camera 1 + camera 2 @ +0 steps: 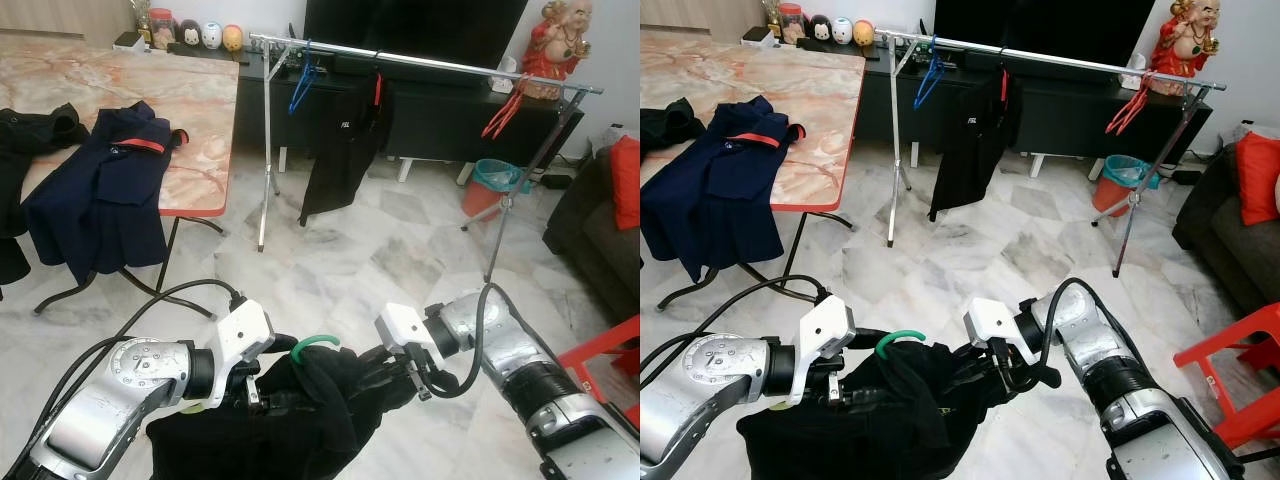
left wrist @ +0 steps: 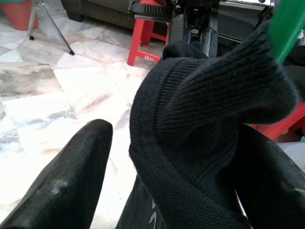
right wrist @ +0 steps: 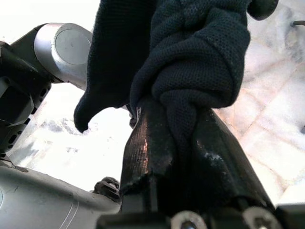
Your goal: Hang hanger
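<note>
Pale marble-tiled floor (image 1: 400,250); thin silver metal clothes rail (image 1: 430,62) well ahead. Low in front, black ribbed-knit garment (image 1: 300,410) bunched on curved green plastic hanger (image 1: 315,344). Left tool (image 2: 157,157) wide, straddling knit folds; right tool (image 3: 181,138) clamped tight on knit cloth.

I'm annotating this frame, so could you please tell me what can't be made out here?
- Green hanger: the black garment covers all but its hook in the eye views.
- Left gripper: fabric hides its grip in the left wrist view.
- Right gripper: cloth wraps its fingers in the right wrist view.
</note>
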Available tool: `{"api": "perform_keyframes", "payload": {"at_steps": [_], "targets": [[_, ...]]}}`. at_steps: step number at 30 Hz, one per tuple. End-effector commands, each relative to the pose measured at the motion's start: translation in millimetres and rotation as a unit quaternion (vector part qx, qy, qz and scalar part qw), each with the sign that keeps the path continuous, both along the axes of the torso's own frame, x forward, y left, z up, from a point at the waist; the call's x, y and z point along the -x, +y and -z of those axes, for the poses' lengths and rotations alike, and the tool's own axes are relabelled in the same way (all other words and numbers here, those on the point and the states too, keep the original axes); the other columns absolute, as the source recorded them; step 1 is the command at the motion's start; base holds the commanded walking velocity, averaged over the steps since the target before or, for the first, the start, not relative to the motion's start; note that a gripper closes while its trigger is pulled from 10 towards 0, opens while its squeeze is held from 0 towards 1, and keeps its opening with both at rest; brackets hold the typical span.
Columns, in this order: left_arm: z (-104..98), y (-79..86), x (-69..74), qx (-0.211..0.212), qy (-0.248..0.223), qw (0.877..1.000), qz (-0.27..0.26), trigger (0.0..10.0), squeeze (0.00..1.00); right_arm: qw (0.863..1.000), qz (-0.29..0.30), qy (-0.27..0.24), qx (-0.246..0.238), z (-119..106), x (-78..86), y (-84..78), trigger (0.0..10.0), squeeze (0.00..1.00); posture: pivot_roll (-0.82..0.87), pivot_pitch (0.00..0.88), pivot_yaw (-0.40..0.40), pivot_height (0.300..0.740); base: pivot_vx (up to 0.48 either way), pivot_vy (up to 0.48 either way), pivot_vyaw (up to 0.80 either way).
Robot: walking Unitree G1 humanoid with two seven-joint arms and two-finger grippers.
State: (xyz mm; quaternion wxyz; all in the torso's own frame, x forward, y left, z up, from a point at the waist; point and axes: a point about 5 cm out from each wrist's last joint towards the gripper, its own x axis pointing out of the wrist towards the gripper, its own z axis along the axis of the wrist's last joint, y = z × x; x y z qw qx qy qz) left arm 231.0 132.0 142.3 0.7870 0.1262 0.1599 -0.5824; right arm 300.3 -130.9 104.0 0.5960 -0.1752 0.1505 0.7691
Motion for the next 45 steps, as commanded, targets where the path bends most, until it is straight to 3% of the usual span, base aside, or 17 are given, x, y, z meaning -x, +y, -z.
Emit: {"api": "perform_keyframes", "payload": {"at_steps": [1, 45], "targets": [[0.5, -3.3, 0.3, 0.002, 0.005, 1.0, 0.006, 0.0, 0.0, 1.0, -0.011, -0.018, -0.011, -10.7, -4.0, 1.2, 10.0, 0.0, 0.22, 0.0, -0.154, 0.74, 0.0, 0.0, 0.0], [2.9, -9.6, 2.3, 0.002, 0.027, 0.999, 0.029, 0.0, 0.0, 0.999, 0.006, -0.031, -0.033, -13.7, -8.1, 11.0, 10.0, 0.0, 0.22, 0.0, -0.14, 0.74, 0.0, 0.0, 0.0]]}}
